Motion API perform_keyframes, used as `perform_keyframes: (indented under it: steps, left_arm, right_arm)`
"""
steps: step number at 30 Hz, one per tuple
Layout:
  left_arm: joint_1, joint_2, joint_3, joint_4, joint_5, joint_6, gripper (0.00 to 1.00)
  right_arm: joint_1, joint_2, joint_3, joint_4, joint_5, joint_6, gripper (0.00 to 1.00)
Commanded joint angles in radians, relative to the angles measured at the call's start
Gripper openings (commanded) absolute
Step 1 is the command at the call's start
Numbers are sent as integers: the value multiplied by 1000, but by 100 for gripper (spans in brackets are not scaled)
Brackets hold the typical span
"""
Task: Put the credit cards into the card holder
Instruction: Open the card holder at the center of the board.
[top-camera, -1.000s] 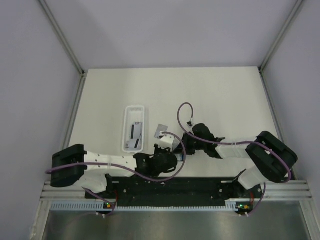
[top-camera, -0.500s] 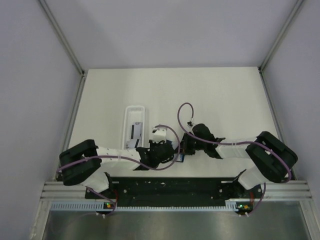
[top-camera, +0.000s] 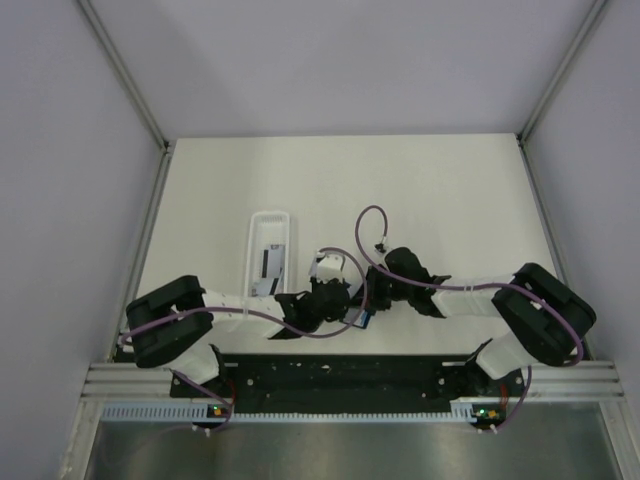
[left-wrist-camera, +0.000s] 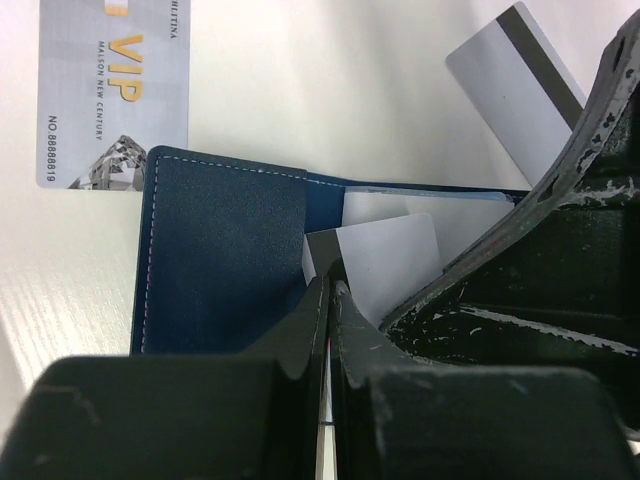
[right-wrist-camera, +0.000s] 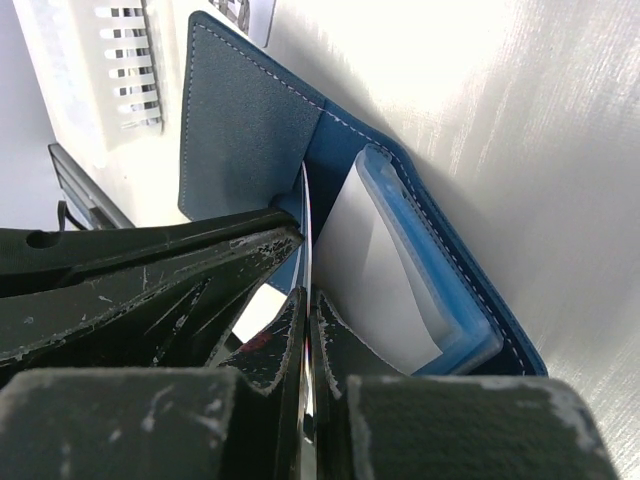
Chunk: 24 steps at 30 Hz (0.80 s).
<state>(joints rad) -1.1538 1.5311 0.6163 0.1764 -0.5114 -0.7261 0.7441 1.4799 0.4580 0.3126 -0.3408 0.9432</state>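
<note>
The navy card holder lies open on the table between both grippers; in the top view only a blue bit of it shows. My left gripper is shut on a white card whose far end is in the holder's light blue pocket. My right gripper is shut on a thin inner leaf of the card holder, next to a pocket with a white card. A VIP card and a striped card lie on the table beside the holder.
A long white tray with cards in it stands left of the grippers. Both grippers meet close to the near edge, by the black base rail.
My left gripper has brought its card down and right, to the card holder by the right gripper. The left elbow has swung towards the middle. The right arm has barely moved.
</note>
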Motion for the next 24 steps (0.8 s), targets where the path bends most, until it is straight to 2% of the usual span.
perform_keyframes:
  steps: [1, 5, 13, 24]
  left_arm:
    - [0, 3, -30, 98, 33, 25, 0]
    - [0, 26, -32, 77, 14, 10, 0]
    - [6, 69, -63, 89, 30, -36, 0]
    - [5, 43, -70, 29, 51, -114, 0]
  right_arm:
    - [9, -16, -13, -61, 43, -35, 0]
    - [9, -59, -15, -93, 55, -37, 0]
    - [8, -249, -21, -217, 91, -29, 0]
    - [-11, -406, -59, -426, 212, -46, 0]
